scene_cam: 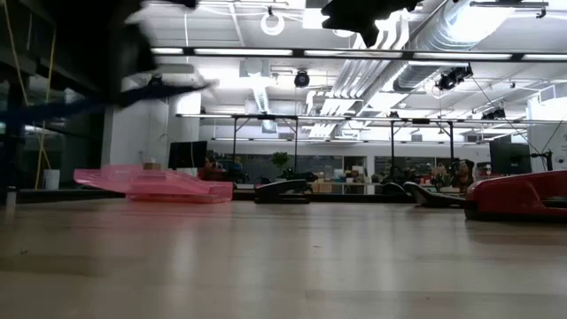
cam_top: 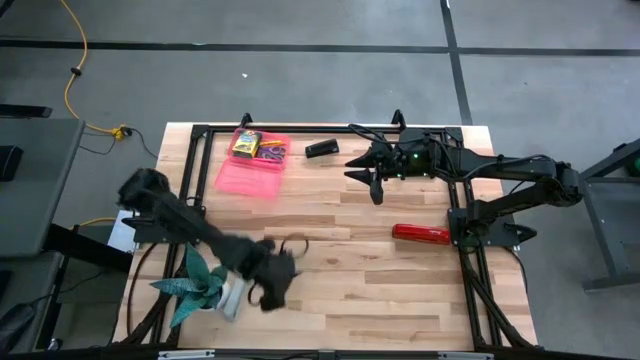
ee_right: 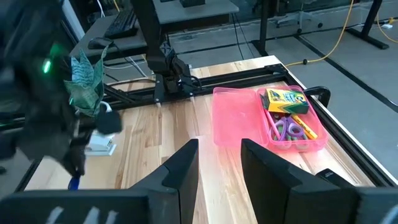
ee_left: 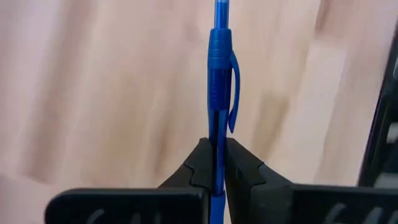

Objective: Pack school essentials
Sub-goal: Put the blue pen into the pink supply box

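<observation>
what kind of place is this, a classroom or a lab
Likely a robotics lab or open workshop, not a classroom: exposed ceiling ducts, a wooden table in a black frame, and desks with a keyboard beyond it.

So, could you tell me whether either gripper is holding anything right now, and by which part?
The left gripper is shut on the blue pen, pinching its barrel just below the clip. The right gripper holds nothing.

Two dark, jointed arms with black cables, green indicator light.
</observation>
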